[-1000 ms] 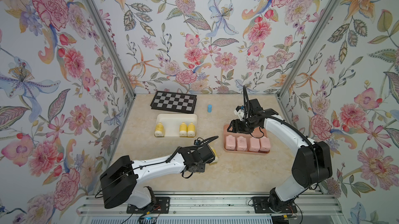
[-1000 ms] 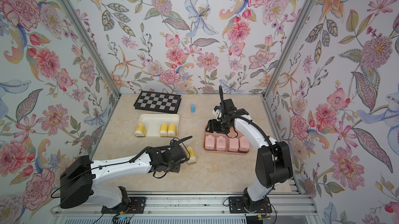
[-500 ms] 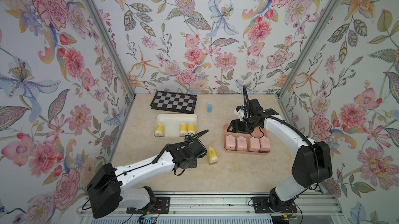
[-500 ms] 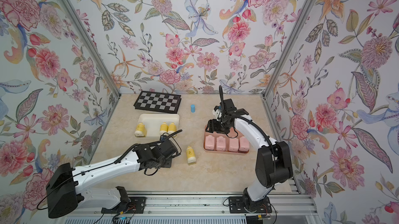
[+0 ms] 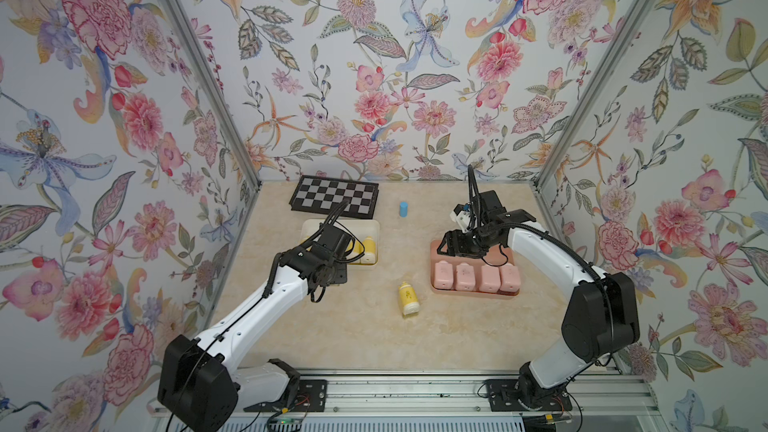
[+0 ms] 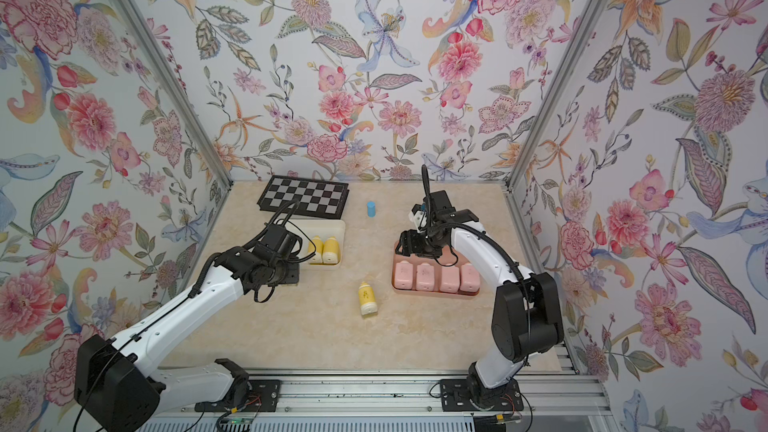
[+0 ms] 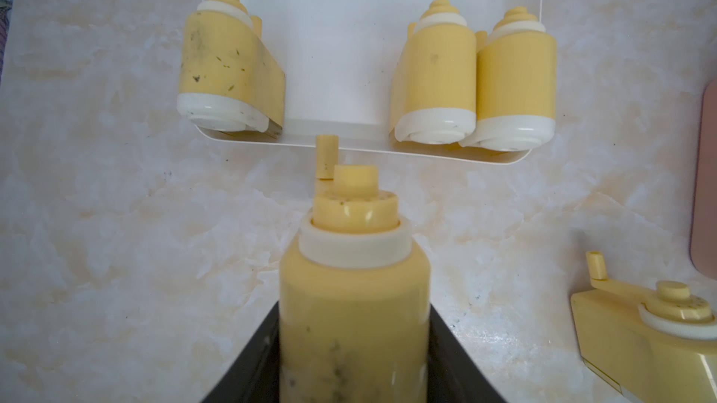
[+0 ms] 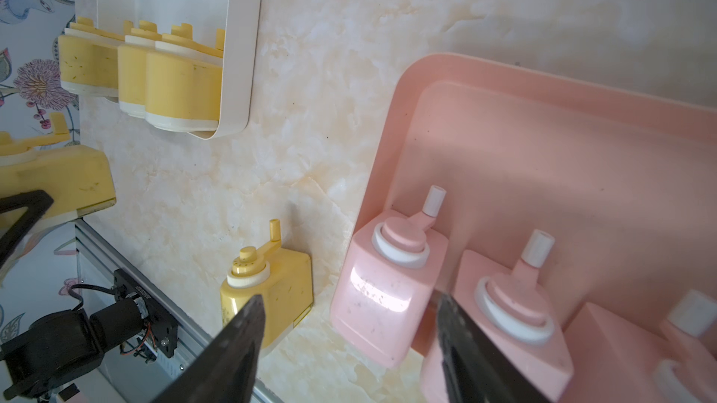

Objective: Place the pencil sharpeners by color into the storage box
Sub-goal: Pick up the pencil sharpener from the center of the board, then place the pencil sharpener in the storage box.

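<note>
left gripper [image 7: 355,346]: clamped on the held yellow sharpener [image 7: 353,296], with a dark finger [image 7: 260,354] on each flank. the crank end points toward the cream tray [image 7: 349,32].
held piece, position: above the table, just short of the cream tray's near rim and not yet over it, judging by the left wrist view.
cream tray, contents: three yellow pieces lie along the near wall. a lone yellow sharpener [image 7: 229,67] sits at one end and a pair of yellow sharpeners [image 7: 434,75], touching each other, at the other. the bare gap between them lies straight ahead of the held piece.
right gripper [image 8: 351,298]: jaws apart, nothing between them. it hangs over one end of the pink tray [image 8: 543,156].
pink tray, contents: four pink sharpeners [image 5: 464,277] side by side along the near wall. this colour looks complete.
loose yellow sharpener [image 5: 408,298]: stands upright on the table between the two trays, toward the front, touching neither.
non-task items: blue cylinder [image 5: 403,209] and chessboard [image 5: 334,200] at the back.
step in hand (judgement): delivering the fourth yellow piece to the cream tray.
next move calls for (judgement): advance over the rim, hold the line on the gap, lower, then part the jaws. the gap looks snug for one piece, and the crank could catch the rim or a neighbour.
outstanding (judgement): the loose yellow sharpener, which appears closer to the right arm.
</note>
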